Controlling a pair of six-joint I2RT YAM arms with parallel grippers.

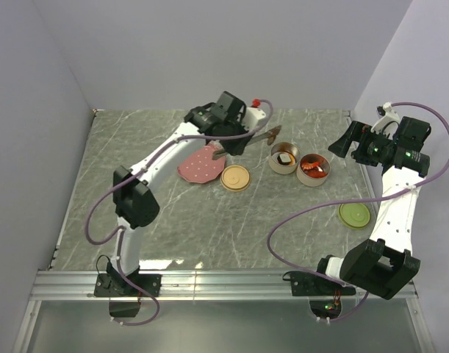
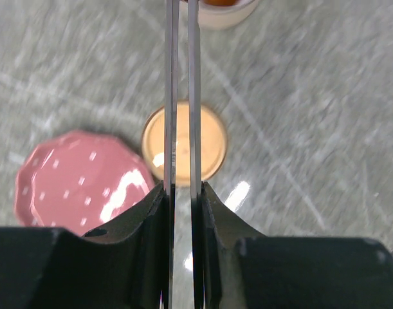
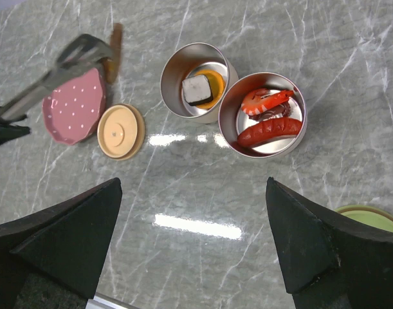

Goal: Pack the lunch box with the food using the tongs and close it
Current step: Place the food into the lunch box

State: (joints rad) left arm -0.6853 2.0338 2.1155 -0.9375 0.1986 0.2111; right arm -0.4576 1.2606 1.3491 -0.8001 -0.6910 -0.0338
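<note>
My left gripper (image 1: 235, 131) (image 2: 183, 190) is shut on the tongs (image 1: 262, 137) (image 2: 172, 96), whose two thin arms run nearly parallel with a narrow gap. Their tips hover left of the lunch box tins and show a long brown piece of food between them in the right wrist view, where the tongs (image 3: 51, 80) hang over the plate. One tin (image 1: 284, 159) (image 3: 172, 71) holds a dark-and-pale block (image 3: 197, 89) on an orange round piece (image 3: 214, 78). The other tin (image 1: 313, 170) (image 3: 229, 119) holds a red sausage (image 3: 270, 129) and a shrimp-like piece (image 3: 265, 100). My right gripper (image 1: 340, 145) (image 3: 193, 187) hangs open above the table near the tins, holding nothing.
A pink dotted plate (image 1: 200, 166) (image 2: 74, 183) (image 3: 74, 107) lies left of a tan lid (image 1: 235, 178) (image 2: 212, 141) (image 3: 121, 131). A green lid (image 1: 354, 215) (image 3: 370, 216) rests right of the tins, by my right arm. Walls stand on three sides of the table.
</note>
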